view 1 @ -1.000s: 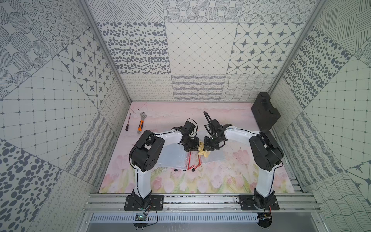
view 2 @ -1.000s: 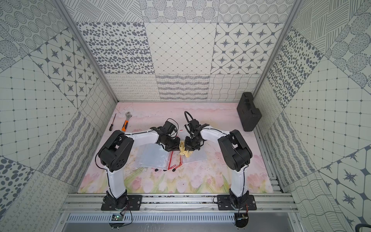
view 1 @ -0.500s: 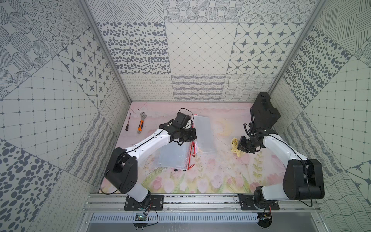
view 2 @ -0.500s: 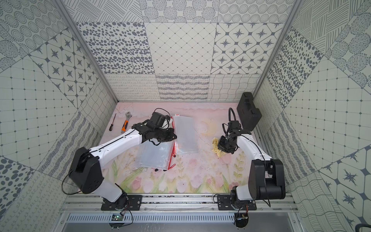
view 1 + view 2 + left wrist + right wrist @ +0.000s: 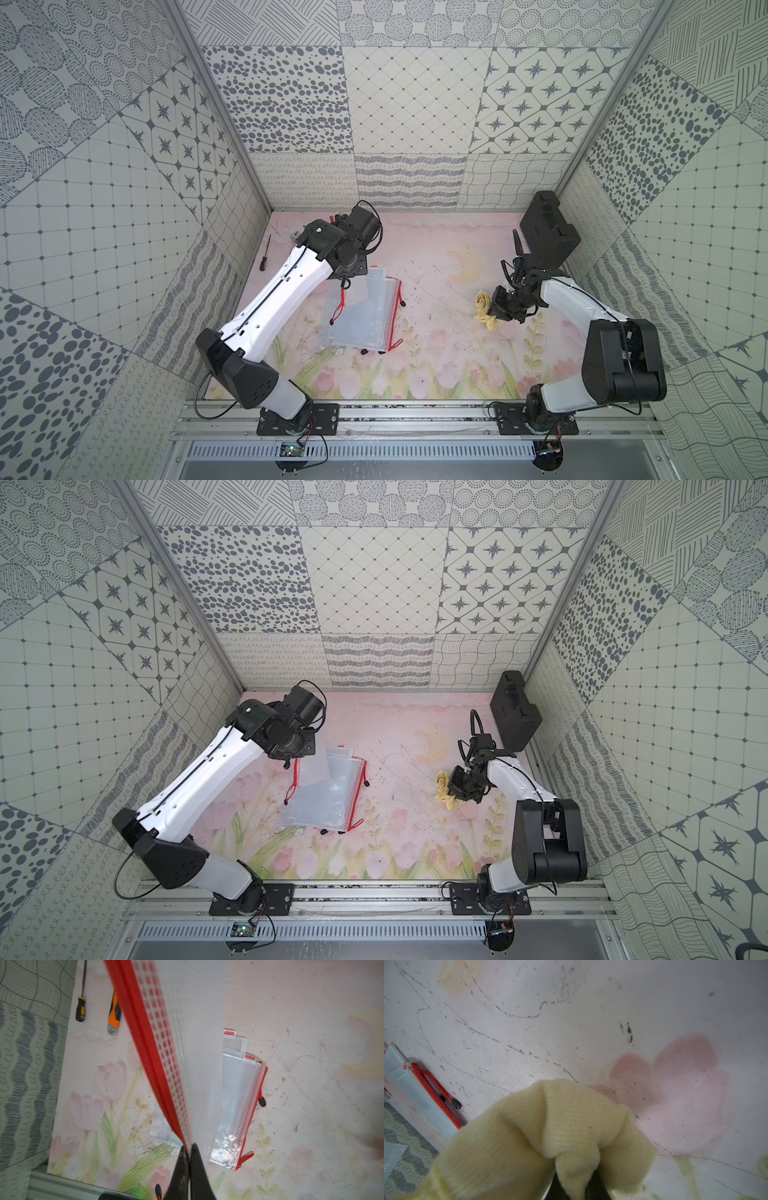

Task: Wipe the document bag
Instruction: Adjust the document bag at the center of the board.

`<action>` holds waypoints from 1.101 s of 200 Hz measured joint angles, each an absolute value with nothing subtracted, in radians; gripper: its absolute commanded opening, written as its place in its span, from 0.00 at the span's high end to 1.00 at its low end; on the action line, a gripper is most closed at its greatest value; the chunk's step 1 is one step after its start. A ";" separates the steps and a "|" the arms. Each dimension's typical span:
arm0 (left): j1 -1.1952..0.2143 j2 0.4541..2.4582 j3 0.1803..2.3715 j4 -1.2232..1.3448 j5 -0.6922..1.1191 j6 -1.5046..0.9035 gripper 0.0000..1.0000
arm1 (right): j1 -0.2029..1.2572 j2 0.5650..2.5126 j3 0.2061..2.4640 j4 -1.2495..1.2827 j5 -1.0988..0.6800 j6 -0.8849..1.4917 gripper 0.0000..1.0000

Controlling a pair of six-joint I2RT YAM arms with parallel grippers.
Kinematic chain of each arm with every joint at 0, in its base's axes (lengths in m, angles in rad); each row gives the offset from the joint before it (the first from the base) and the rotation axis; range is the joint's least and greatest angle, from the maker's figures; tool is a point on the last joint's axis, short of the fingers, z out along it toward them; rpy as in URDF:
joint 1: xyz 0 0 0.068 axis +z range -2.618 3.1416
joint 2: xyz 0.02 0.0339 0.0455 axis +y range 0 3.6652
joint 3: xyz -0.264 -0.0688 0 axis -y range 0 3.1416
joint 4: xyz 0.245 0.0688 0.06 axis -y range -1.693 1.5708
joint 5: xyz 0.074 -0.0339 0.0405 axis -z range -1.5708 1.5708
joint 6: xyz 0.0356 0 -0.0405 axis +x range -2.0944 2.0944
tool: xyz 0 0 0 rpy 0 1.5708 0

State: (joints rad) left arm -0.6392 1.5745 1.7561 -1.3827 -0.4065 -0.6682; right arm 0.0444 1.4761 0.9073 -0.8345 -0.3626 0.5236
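Left hand (image 5: 188,1147) pinched shut on the red zipper edge of clear mesh plastic document bag (image 5: 197,1022), which hangs above centre-left stack of spare bags (image 5: 239,1095). Right hand (image 5: 575,1188) clamps bunched yellow cloth (image 5: 550,1126), well right. Risk: thin pinch slips; limp bag swings away under cloth pressure.

Even diffuse light, blurred wrist close-ups
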 measured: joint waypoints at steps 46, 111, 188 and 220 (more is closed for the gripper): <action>-0.824 1.964 2.038 -1.516 -0.451 -0.619 1.00 | 0.044 1.399 0.893 -0.859 -0.347 0.515 1.00; -0.987 2.368 2.380 -1.491 -0.146 -0.493 0.59 | 0.044 1.279 0.808 -0.920 -0.321 0.512 1.00; -0.787 2.105 1.960 -1.100 0.278 -0.471 0.07 | 0.233 1.319 0.932 -0.946 -0.310 0.541 1.00; -0.537 1.888 1.621 -0.880 0.421 -0.484 0.11 | 0.356 1.464 1.020 -0.891 -0.320 0.569 1.00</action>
